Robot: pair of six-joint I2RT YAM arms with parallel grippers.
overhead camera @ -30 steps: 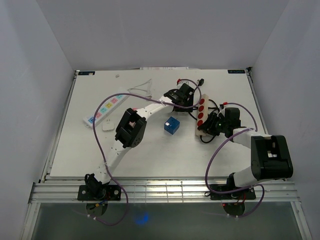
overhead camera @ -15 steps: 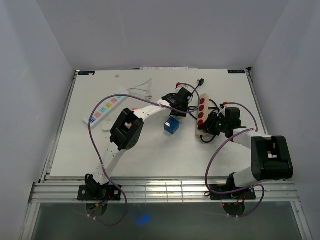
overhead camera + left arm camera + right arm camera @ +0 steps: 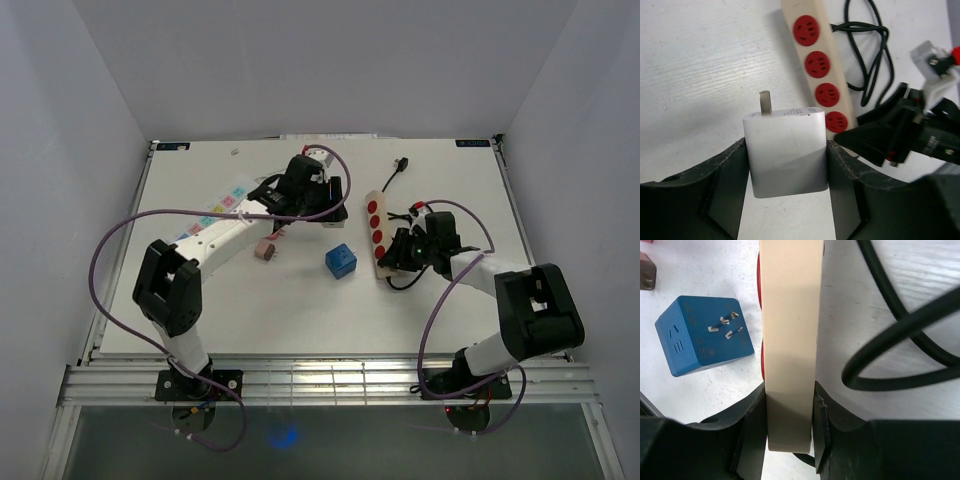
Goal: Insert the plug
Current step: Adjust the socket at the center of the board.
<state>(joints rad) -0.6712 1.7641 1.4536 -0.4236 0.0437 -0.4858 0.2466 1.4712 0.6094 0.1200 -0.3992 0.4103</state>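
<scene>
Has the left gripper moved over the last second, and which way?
Yes. In the top view the left gripper has swung left across the table, ending much nearer the pastel power strip, which has stayed put.

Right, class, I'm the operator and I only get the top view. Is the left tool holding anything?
Observer: Yes. Its wrist view shows the left tool gripping a white charger by its sides.
Operator: Which way do its prongs face?
Observer: One flat prong shows, pointing straight out ahead of the tool.
Operator: And what is the right tool doing?
Observer: The right tool clamps one end of the cream power strip across its thickness.
</scene>
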